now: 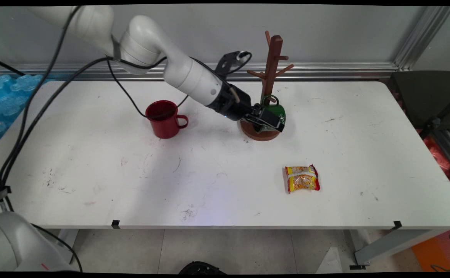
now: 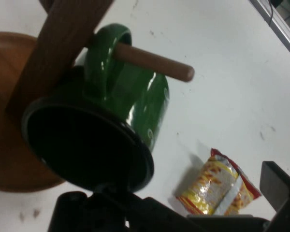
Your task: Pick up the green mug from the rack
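A green mug [image 1: 278, 112] hangs by its handle on a low peg [image 2: 154, 63] of the brown wooden mug tree [image 1: 272, 58]. Its dark open mouth [image 2: 82, 145] faces the hand camera. My gripper [image 1: 268, 121] is right at the mug's rim, just above the tree's round base [image 1: 261, 133]. In the hand view the gripper [image 2: 174, 203] stands open: one finger [image 2: 70, 205] lies under the rim and the other finger [image 2: 280, 186] is far off to the right, touching nothing.
A red mug [image 1: 165, 117] stands upright left of the tree, with black cables hanging over it. A yellow and red snack packet [image 1: 302, 178] lies flat on the white table [image 1: 93, 173] toward the near edge. Blue bubble wrap [image 1: 5, 96] lies at the far left.
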Robot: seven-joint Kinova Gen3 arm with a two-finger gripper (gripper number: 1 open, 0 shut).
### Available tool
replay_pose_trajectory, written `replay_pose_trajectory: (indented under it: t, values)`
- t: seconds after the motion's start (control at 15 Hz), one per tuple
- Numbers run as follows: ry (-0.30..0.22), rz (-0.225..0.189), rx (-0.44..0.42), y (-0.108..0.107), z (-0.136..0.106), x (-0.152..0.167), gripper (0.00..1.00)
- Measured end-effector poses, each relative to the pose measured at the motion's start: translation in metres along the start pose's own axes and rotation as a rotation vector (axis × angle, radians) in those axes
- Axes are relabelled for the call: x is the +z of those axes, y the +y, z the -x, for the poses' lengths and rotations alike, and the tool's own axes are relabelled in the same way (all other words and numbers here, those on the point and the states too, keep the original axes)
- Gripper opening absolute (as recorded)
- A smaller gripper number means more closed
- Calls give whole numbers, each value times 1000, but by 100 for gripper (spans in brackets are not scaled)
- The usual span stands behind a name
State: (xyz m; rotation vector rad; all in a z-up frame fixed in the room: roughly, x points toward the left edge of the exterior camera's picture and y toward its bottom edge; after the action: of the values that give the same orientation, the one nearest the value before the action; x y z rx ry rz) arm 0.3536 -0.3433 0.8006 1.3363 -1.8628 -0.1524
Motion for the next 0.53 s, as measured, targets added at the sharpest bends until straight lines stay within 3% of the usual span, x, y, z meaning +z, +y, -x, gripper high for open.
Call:
replay_pose_trajectory:
  t: [0.53]
  values:
    - [7, -5, -6, -7, -4, 23, 100]
